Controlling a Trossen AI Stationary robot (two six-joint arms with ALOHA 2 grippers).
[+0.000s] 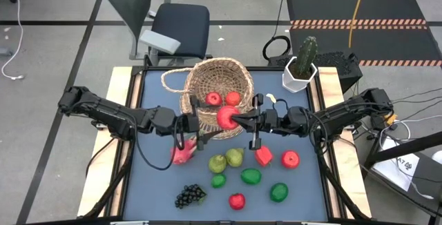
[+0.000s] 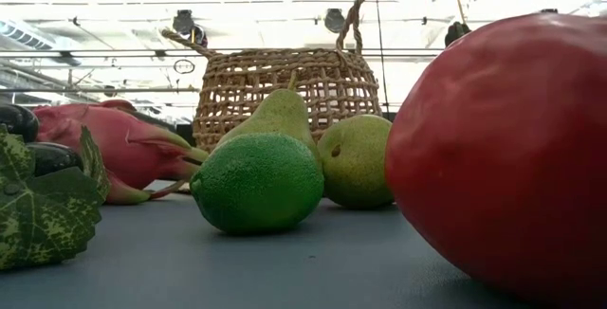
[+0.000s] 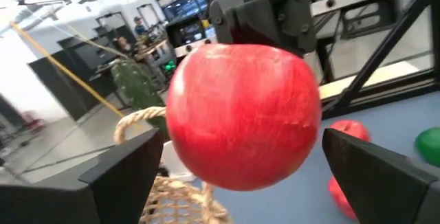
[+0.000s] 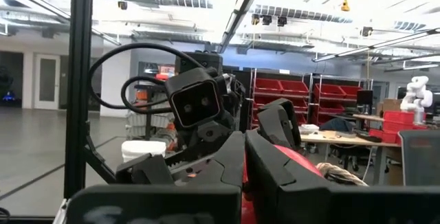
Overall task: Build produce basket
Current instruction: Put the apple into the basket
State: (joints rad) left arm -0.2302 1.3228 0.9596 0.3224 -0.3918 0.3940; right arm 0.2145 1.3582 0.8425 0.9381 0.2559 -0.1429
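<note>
1. Shows, lowest in the high view, a dark grape bunch (image 1: 190,196), a red round fruit (image 1: 237,201) and a green round fruit (image 1: 278,192) on the blue table (image 1: 159,183).
2. Places above them a lime (image 1: 218,181) and another green fruit (image 1: 251,177), then two pears (image 1: 226,160) touching at centre, a pink dragon fruit (image 1: 182,152) to their left, and two red pieces (image 1: 276,158) to their right.
3. Shows at mid-frame the left gripper (image 1: 206,125), reaching in from the left with jaws wide apart, one finger on each side of a red apple (image 1: 226,116) and neither pressing on it.
4. Meets it with the right gripper (image 1: 240,120), coming from the right, jaws pinched narrow on the apple's far side and carrying it above the table.
5. Sets the apple just below the mouth of the basket (image 1: 217,80), which lies tipped at upper centre with two red fruits (image 1: 223,99) inside.
6. Ends at upper right with a white pot with a cactus (image 1: 300,70).
</note>
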